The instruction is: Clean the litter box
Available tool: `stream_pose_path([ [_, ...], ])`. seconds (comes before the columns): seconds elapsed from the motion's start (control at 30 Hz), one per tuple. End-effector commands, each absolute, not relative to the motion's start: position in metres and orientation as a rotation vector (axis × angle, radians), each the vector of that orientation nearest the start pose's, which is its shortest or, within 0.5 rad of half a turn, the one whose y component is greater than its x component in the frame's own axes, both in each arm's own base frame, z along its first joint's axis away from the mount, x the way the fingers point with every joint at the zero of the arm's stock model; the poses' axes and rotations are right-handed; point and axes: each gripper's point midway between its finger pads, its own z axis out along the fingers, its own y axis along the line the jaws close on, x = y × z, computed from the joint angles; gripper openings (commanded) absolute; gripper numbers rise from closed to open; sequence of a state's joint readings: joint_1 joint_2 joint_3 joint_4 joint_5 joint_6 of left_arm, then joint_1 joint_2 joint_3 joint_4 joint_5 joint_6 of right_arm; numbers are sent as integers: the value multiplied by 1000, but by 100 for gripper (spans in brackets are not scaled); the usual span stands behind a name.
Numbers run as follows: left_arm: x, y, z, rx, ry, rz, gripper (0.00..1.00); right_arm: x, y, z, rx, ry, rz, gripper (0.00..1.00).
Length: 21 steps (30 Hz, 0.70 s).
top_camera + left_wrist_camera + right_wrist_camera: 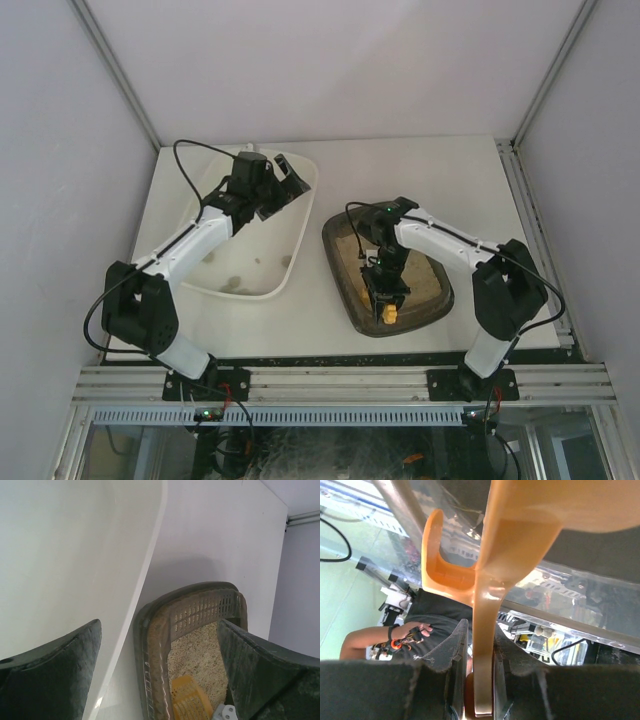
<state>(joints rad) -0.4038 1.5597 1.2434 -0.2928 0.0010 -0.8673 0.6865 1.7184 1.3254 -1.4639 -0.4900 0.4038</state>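
I am judging the job partway: right gripper (pixel 386 300) is clenching the orange scoop (pixel 391 316) over the litter box (pixel 345 245), left gripper (pixel 283 185) is hanging released above the white tub (pixel 300 215), where a few clumps (pixel 232 281) are lying.

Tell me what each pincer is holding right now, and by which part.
The right pincer is shut on the orange scoop, gripping its flat handle. The left pincer is open and holds nothing.
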Motion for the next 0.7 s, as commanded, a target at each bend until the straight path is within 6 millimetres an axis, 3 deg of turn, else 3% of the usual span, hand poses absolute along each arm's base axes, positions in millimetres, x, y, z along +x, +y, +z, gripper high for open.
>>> stream_pose_path([
  [0.0,413,-206,208,-478,2150,-685,100,109,233,147,-389,3487,851,0],
  [0.2,414,-204,204,-459,2158,-660,100,121,238,155,-205,3419,1138,0],
  [0.47,417,-203,198,-453,2170,-638,100,133,248,142,-181,3270,1302,0],
  [0.67,420,-205,197,-442,2175,-637,100,149,252,136,-40,3126,1494,0],
])
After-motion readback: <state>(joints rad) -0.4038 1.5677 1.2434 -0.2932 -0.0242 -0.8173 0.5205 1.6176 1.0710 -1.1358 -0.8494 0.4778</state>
